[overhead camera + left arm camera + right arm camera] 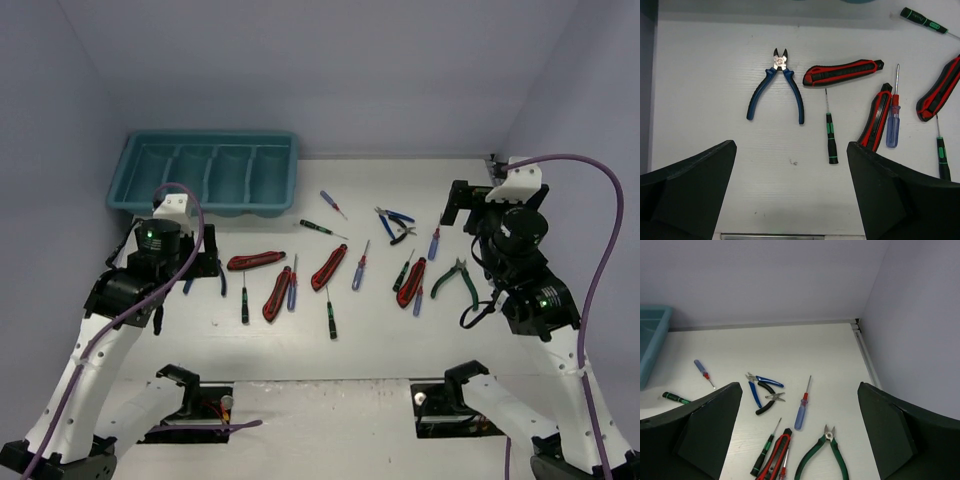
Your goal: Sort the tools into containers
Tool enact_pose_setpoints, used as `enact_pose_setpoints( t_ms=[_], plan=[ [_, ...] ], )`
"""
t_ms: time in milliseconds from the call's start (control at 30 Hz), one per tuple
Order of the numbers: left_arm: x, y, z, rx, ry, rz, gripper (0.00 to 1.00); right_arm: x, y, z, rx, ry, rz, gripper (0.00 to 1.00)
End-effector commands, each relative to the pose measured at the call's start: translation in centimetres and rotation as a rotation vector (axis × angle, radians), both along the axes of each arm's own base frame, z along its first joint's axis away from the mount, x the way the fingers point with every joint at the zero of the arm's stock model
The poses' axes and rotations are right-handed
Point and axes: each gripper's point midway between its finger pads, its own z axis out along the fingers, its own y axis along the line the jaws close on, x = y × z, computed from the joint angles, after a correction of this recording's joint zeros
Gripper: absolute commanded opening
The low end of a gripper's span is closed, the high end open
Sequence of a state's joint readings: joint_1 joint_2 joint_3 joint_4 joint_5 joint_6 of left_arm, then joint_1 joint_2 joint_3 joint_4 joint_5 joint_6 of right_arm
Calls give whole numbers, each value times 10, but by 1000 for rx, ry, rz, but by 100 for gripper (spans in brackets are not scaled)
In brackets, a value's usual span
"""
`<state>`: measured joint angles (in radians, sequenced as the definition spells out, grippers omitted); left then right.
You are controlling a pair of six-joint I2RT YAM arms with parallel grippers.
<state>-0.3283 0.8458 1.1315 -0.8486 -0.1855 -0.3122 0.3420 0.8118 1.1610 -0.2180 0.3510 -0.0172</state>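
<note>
Pliers (775, 87) lie just ahead of the left pincer (791, 150), which is wide open and empty. They look hard and a bit heavy, so pinch across both grippy blue handles.

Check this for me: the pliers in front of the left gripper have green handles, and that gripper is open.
One thing is wrong: those pliers have blue handles, not green, as the left wrist view shows. The left gripper is open.

The tray (125, 182) lay far left on the table (400, 345), tools (256, 261) scattered before and right of it, one pliers (780, 63) seemingly under the left arm (150, 250).
</note>
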Motion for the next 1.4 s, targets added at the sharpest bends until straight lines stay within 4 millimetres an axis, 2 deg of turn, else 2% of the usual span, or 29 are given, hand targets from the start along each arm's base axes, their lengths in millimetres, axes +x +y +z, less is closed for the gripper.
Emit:
enact_pose_setpoints(
  t_ms=[0, 200, 300, 367, 533, 733, 833, 933, 1000, 1100, 1367],
  plan=[
    [13, -11, 28, -24, -81, -52, 91, 17, 13, 31, 51, -90, 33, 100],
    [15, -10, 23, 29, -58, -93, 90, 22, 22, 25, 117, -86, 53, 100],
    [18, -10, 16, 47, -28, -110, 82, 23, 31, 17, 134, -70, 99, 100],
    [24, -10, 8, 35, 7, -120, 80, 23, 41, 11, 135, -53, 154, 100],
    [47, 4, -31, -22, 161, -116, 80, 18, 52, -1, 144, -31, 217, 100],
    [75, 33, -72, 68, 318, -24, 80, 5, 58, -21, 119, -9, 282, 100],
    [87, 37, -97, 76, 403, -25, 80, -2, 60, -23, 134, -15, 303, 100],
    [95, 38, -113, 94, 456, -45, 74, -6, 63, -31, 142, -4, 325, 100],
    [99, 37, -126, 91, 495, -56, 68, -8, 64, -37, 147, 6, 333, 100],
    [102, 25, -140, 34, 528, -85, 65, -10, 64, -43, 148, 13, 335, 100],
    [90, -6, -179, -134, 586, -66, 53, -13, 60, -51, 146, 19, 318, 100]
  ],
)
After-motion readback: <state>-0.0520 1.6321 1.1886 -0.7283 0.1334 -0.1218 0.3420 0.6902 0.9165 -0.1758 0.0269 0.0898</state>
